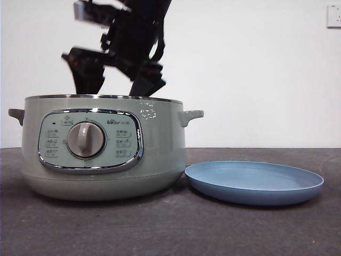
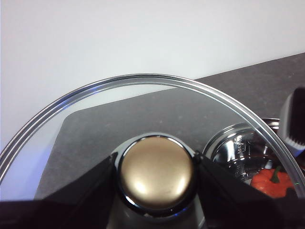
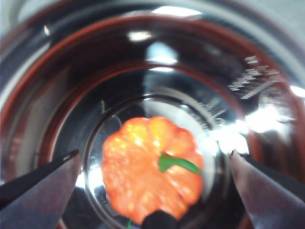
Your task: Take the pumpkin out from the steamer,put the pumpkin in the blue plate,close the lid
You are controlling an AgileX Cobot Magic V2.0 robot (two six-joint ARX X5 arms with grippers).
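The pale green steamer [image 1: 101, 149] stands at the left with no lid on it. The orange pumpkin [image 3: 143, 181] with its green stem lies on the shiny bottom inside the steamer [image 3: 57, 95]. My right gripper [image 3: 155, 155] is open and reaches down from above into the pot [image 1: 117, 85], one jaw on each side of the pumpkin, not touching it. My left gripper [image 2: 155, 171] is shut on the knob [image 2: 156, 162] of the glass lid [image 2: 143, 78] and holds it beside the pot. The pumpkin [image 2: 269, 183] shows through the glass. The blue plate [image 1: 254, 181] lies empty to the right of the steamer.
The dark table [image 1: 170, 229] runs in front of the pot and plate. A white wall stands behind, with a socket [image 1: 334, 16] at the top right. Part of the right arm [image 2: 293, 119] shows at the edge of the left wrist view.
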